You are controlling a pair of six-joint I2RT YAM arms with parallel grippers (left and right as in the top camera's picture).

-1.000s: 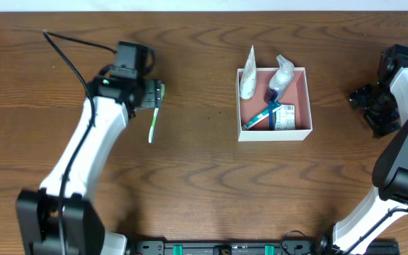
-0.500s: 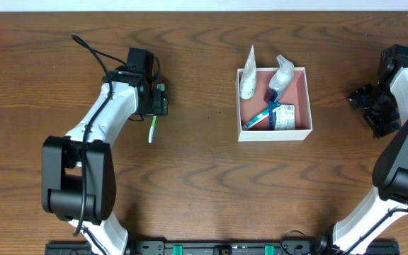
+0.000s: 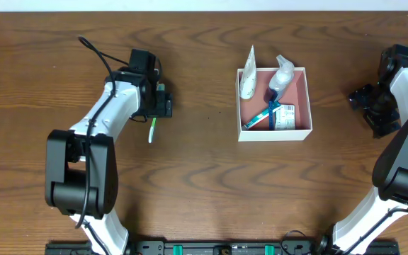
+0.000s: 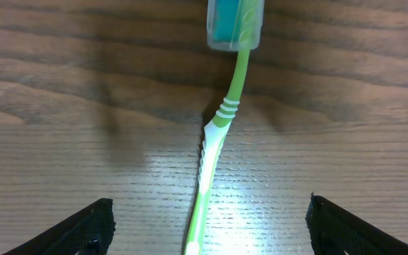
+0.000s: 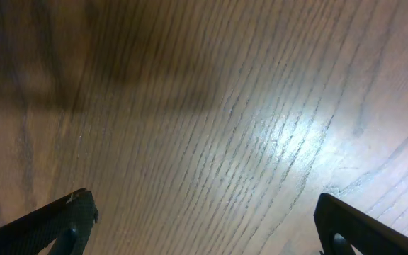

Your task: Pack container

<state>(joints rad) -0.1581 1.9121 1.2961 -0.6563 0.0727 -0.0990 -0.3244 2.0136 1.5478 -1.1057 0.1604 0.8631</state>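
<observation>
The container [image 3: 302, 132], a square box with white walls and a dusty-pink inside, sits at centre right. It holds a white tube [image 3: 247, 78], a clear bottle [image 3: 281, 74], a blue toothbrush [image 3: 264, 115] and a small packet [image 3: 285, 117]. A green-and-white toothbrush [image 3: 151, 129] lies on the table at the left. In the left wrist view it [image 4: 214, 152] runs between my open left jaws [image 4: 207, 230], its head under a clear cap [image 4: 236, 25]. My left gripper [image 3: 160, 103] hovers over its upper end. My right gripper [image 5: 204, 227] is open and empty over bare wood at the far right [image 3: 371, 106].
A black cable [image 3: 94, 51] loops up from the left arm. The dark wooden table [image 3: 204, 184] spans the whole view; its far edge runs along the top.
My left arm has come down and bent more, and its gripper has shifted slightly right over the toothbrush's upper end. The toothbrush, the container and the right arm have not moved.
</observation>
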